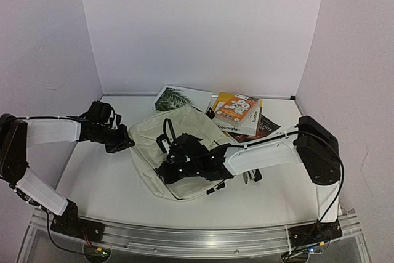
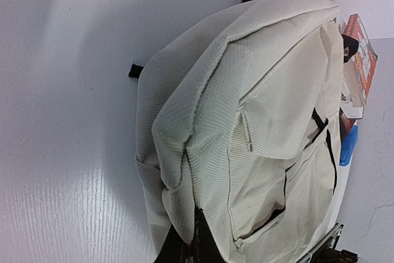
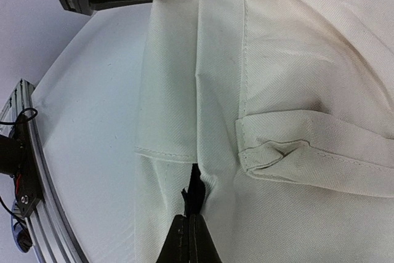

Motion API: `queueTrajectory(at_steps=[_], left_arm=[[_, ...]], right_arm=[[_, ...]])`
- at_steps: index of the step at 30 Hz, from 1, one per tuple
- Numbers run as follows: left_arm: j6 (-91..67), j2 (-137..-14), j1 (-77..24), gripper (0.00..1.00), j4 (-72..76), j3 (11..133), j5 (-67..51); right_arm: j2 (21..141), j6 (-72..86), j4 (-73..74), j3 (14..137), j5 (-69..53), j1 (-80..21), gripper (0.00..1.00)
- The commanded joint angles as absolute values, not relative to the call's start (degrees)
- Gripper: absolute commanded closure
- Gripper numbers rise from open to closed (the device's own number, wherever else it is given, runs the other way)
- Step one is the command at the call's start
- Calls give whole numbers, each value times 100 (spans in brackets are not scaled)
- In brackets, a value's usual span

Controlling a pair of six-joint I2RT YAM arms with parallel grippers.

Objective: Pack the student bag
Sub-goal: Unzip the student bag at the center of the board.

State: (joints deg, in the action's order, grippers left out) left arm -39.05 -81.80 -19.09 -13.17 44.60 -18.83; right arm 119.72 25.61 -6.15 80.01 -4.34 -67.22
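The student bag [image 1: 184,137], cream fabric with black straps, lies flat in the middle of the table. My left gripper [image 1: 125,141] is shut on a fold of fabric at the bag's left edge; in the left wrist view the dark fingertips [image 2: 189,249] pinch the cream cloth [image 2: 246,103]. My right gripper [image 1: 167,173] is at the bag's near edge. In the right wrist view its fingertips [image 3: 189,238] are closed on a black strip in a seam of the bag [image 3: 289,78].
Behind the bag lie a palm-leaf book [image 1: 178,98], an orange book [image 1: 237,108] and a white "Decorate" book [image 1: 244,127]. The metal rail [image 1: 197,235] runs along the near edge. White walls close in the back and sides.
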Motion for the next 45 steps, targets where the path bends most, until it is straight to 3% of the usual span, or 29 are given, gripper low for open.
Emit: queueTrajectory(at_steps=[1, 35, 38, 42, 43, 44, 45], left_arm=[[-3863, -8429, -1852, 100, -1166, 4890, -1583], [-3625, -10417, -1191, 99, -602, 6138, -2059], [-3610, -10404, -1191, 91, -663, 6123, -2205], [-3611, -10177, -1193, 57, -916, 5920, -2118], [-3616, -10120, -1195, 53, -933, 5891, -2109], [-3640, -9995, -1191, 44, -966, 5770, -2085], [-3654, -9919, -1192, 41, -983, 5676, -2083]], right_arm=[[11530, 2681, -703, 7789, -685, -6741, 100], [10986, 3395, -169, 6920, -1164, -6996, 100], [10988, 3390, -167, 7012, -1038, -7005, 100], [10890, 3617, -152, 7079, -525, -6996, 100], [10877, 3632, -151, 7086, -448, -6992, 100], [10828, 3676, -127, 7124, -326, -6974, 86], [10806, 3710, -117, 7138, -288, -6955, 80]])
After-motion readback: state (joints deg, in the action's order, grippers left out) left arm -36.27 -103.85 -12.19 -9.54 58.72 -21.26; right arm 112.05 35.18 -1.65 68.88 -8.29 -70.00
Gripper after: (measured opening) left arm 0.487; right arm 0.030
